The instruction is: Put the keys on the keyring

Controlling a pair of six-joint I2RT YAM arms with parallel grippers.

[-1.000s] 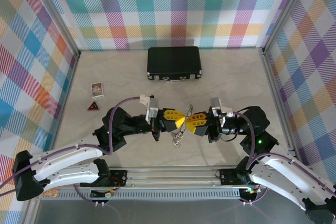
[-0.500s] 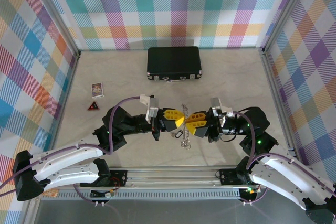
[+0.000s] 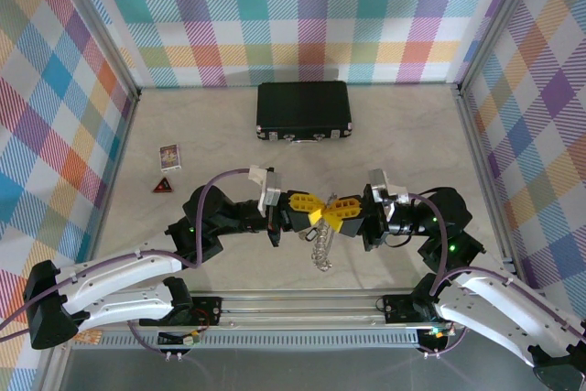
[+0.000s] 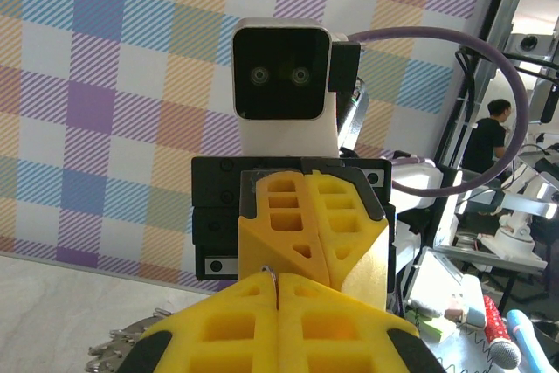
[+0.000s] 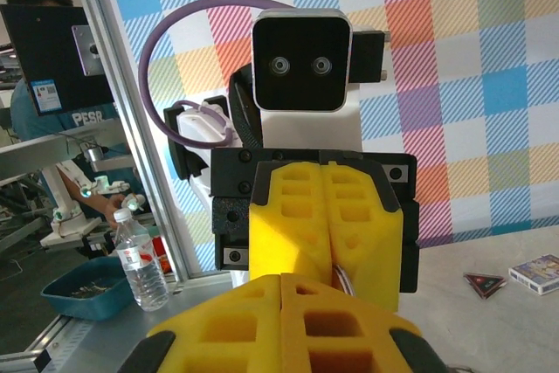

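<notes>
Dangling from left gripper, beside right gripper: seemingly one key bunch.

Both arms reach inward; the left gripper and right gripper meet tip to tip, fingers pressed together.

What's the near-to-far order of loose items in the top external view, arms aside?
Bunch of small silvery metal keys → small dark triangular piece with red markings → small printed card box → black rectangular hard case with metal latches, closest to the back wall.
</notes>
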